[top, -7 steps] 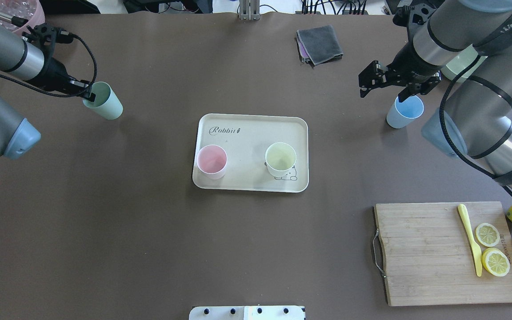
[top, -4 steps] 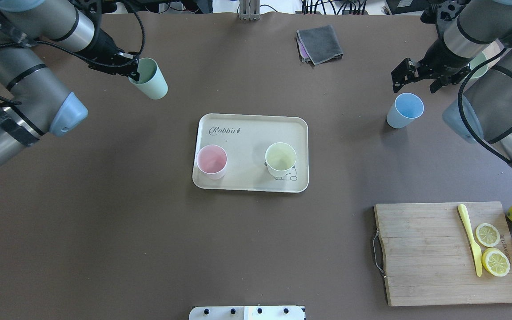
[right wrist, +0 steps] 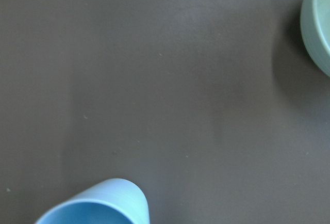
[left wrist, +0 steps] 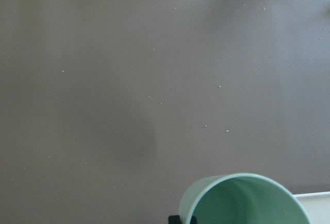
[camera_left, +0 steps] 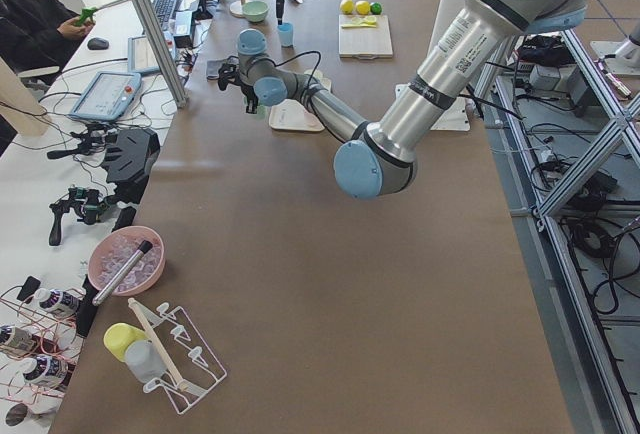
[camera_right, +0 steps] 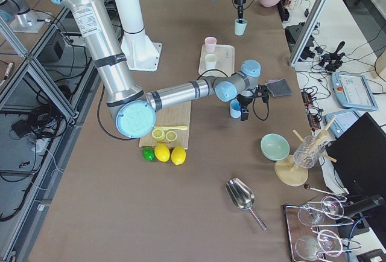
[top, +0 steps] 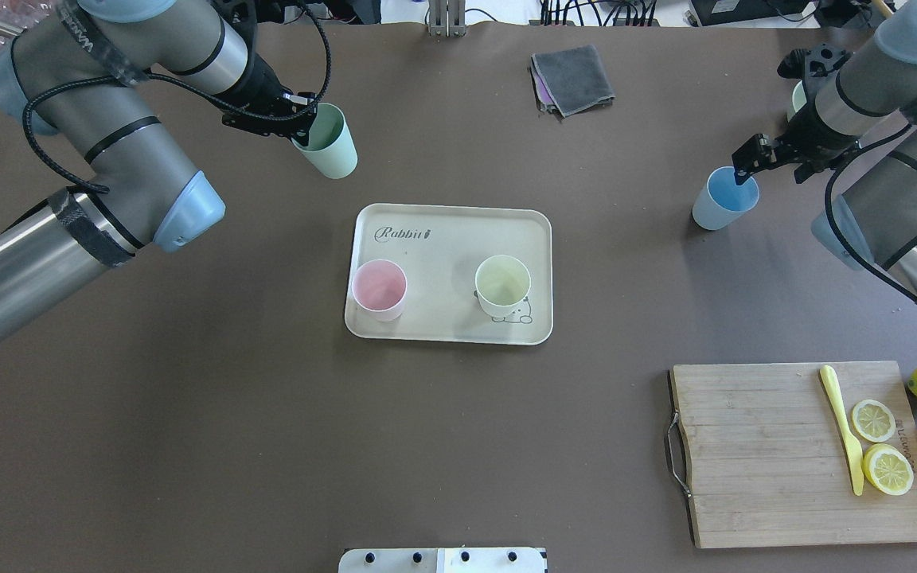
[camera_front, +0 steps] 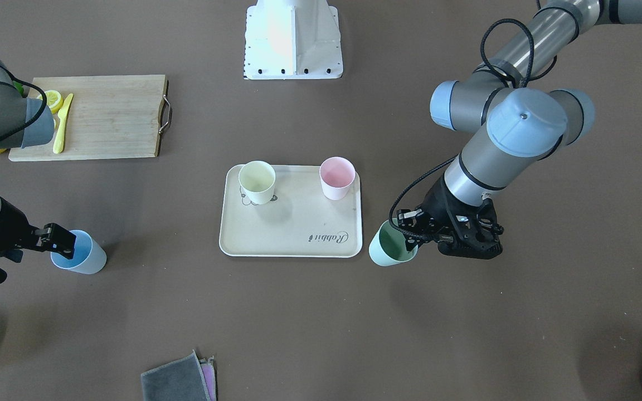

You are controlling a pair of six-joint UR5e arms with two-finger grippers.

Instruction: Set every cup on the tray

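Clock directions are taken from behind the robot, with the tray as the dial.

Left arm (top: 124, 151): It has swung in from the 9 o'clock edge of the table, carrying its load close to the tray.
Right arm (top: 888, 191): A moment ago it was drawn back and higher; it has now dropped to the cup at its side.
Tray (top: 458, 239): It sits mid-table and has not moved, with its far half bare.
Left gripper (top: 299, 127): It is clamped on the rim of the mint green cup.
Right gripper (top: 769, 175): The jaws look parted, with one finger over the cup's mouth and nothing gripped yet.
Mint green cup (top: 329, 145): It is lifted and tilted between 10 and 11 o'clock, just off the tray's corner, so I judge it close to set-down.
Light blue cup (top: 723, 200): It stands upright on the table near 3 o'clock, well apart from the tray, and is likely the next pickup.
Pink cup (top: 379, 290): It is on the tray at 8 o'clock.
Pale yellow cup (top: 503, 285): It is on the tray at 4 o'clock, so two of the four are done.
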